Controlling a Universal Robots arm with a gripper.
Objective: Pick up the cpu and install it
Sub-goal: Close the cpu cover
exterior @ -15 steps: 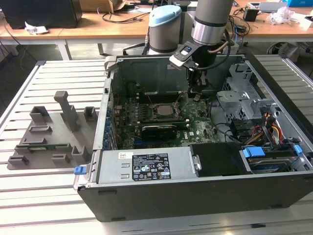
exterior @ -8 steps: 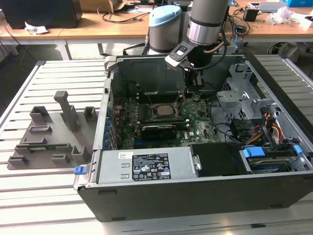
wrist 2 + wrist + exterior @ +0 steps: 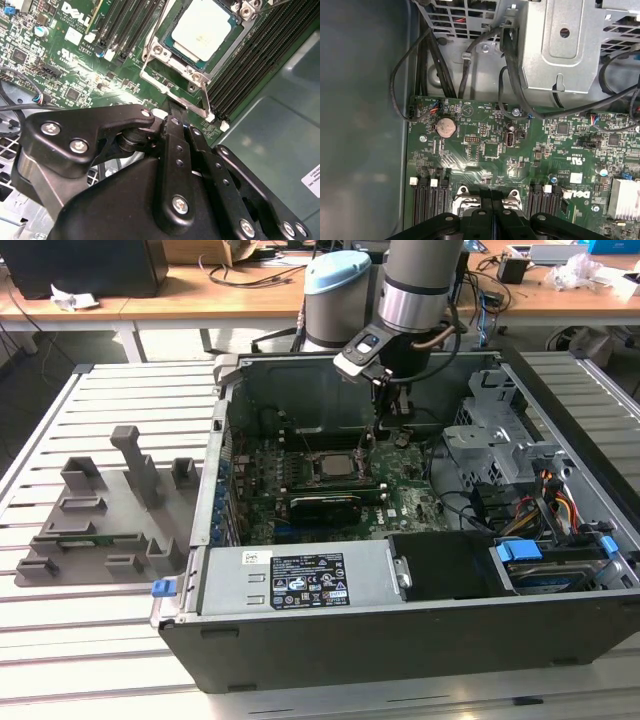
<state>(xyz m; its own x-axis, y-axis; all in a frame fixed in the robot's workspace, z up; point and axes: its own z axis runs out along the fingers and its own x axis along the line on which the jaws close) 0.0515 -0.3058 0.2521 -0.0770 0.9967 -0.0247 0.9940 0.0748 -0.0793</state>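
The cpu lies flat in its socket on the green motherboard, silvery top up, with the metal socket frame around it. In the exterior view the cpu sits mid-board inside the open computer case. My gripper hangs just to the exterior view's right of the socket, low over the board. In both wrist views its black fingers stand together, shut, with nothing seen between them. Their tip is at the socket frame's edge, beside the cpu and apart from it.
A grey holder tray with upright blocks lies on the slatted table left of the case. Inside the case are a black expansion card, a metal drive cage, black cables, memory slots and the power supply.
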